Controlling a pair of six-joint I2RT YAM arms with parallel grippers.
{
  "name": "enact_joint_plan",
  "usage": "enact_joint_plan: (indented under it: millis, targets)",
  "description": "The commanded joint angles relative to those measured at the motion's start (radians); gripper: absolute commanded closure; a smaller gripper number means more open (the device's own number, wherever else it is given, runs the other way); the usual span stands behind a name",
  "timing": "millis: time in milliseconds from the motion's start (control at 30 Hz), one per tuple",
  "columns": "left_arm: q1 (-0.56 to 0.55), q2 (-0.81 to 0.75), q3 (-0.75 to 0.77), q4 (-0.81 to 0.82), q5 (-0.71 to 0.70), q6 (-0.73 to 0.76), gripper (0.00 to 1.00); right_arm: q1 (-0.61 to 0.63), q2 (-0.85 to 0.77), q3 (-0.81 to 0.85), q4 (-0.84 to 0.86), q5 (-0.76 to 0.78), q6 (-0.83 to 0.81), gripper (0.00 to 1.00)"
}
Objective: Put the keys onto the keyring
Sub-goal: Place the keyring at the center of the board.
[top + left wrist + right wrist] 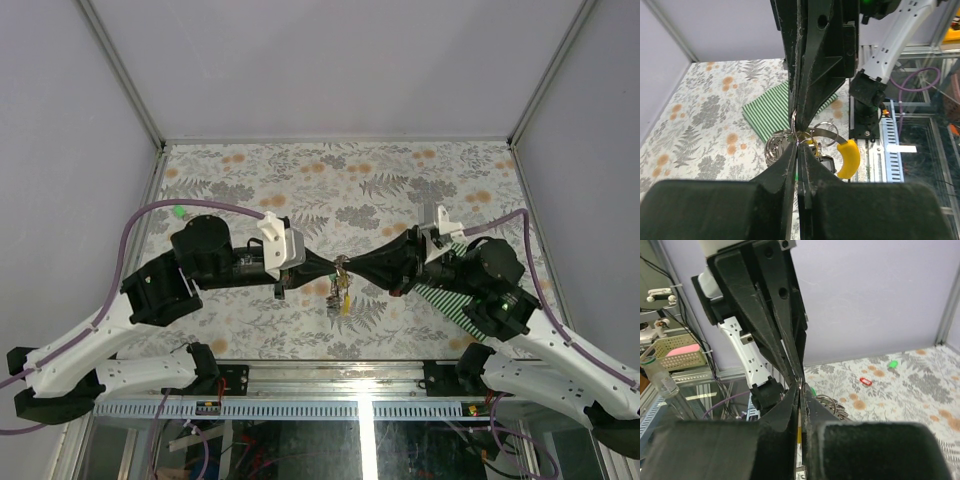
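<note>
Left gripper point(798, 150) and right gripper point(796, 112) are clamping shut on the keyring point(775, 145), tip to tip. Exact contact point is lying hidden between them.

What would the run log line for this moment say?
left gripper: shut on keyring | right gripper: shut on keyring | yellow key: hangs from keyring | red key, green key: loose on table

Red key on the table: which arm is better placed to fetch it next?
Left, probably. The red key lies on the side of the left arm, beyond the left gripper in the right wrist view. Both grippers are shut on the keyring; the right gripper could hold it alone.
</note>
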Motion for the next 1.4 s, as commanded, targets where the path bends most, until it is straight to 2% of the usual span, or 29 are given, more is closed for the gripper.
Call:
enact_joint_plan:
  millis: [0,67,200,300,467,633,700,767,867,900,967,1000,1133,1267,1367]
  targets:
    - [0.000,-0.022,-0.015,0.010,-0.104,-0.003,0.93,0.002,0.013,0.124,-0.082,0.137,-0.010,1.00]
    - [0.000,-0.021,-0.016,0.008,-0.111,0.004,0.92,0.003,0.051,0.170,-0.174,0.149,-0.020,1.00]
    - [0.000,-0.024,-0.026,0.010,-0.132,0.008,0.89,0.002,0.084,0.208,-0.254,0.182,-0.020,1.00]
    - [0.000,-0.043,-0.059,0.033,-0.162,-0.004,0.79,0.003,0.112,0.255,-0.342,0.224,-0.047,1.00]
    - [0.001,-0.105,-0.136,0.105,-0.310,-0.072,0.67,0.003,0.166,0.325,-0.496,0.298,-0.093,1.00]
    - [0.002,-0.161,-0.226,0.178,-0.524,-0.174,0.54,0.003,0.274,0.411,-0.720,0.411,-0.162,1.00]
    - [0.014,-0.164,-0.249,0.187,-0.586,-0.205,0.49,0.003,0.294,0.413,-0.753,0.455,-0.176,1.00]
    - [0.045,-0.159,-0.266,0.186,-0.616,-0.236,0.42,0.003,0.313,0.409,-0.783,0.502,-0.187,1.00]
    - [0.179,-0.136,-0.275,0.157,-0.588,-0.306,0.29,0.002,0.361,0.433,-0.860,0.569,-0.202,1.00]
    - [0.230,-0.131,-0.282,0.151,-0.554,-0.325,0.24,0.002,0.377,0.437,-0.883,0.590,-0.205,1.00]
    - [0.326,-0.132,-0.308,0.154,-0.487,-0.370,0.05,0.003,0.412,0.453,-0.926,0.630,-0.206,1.00]
    - [0.370,-0.131,-0.322,0.158,-0.457,-0.390,0.02,0.003,0.433,0.459,-0.945,0.654,-0.206,1.00]
    - [0.482,-0.123,-0.370,0.159,-0.400,-0.461,0.00,0.003,0.525,0.470,-0.954,0.688,-0.216,1.00]
    - [0.513,-0.089,-0.377,0.105,-0.474,-0.525,0.00,-0.007,0.643,0.490,-0.901,0.683,-0.231,1.00]
    - [0.516,-0.072,-0.371,0.062,-0.529,-0.561,0.00,-0.032,0.733,0.528,-0.876,0.623,-0.232,1.00]
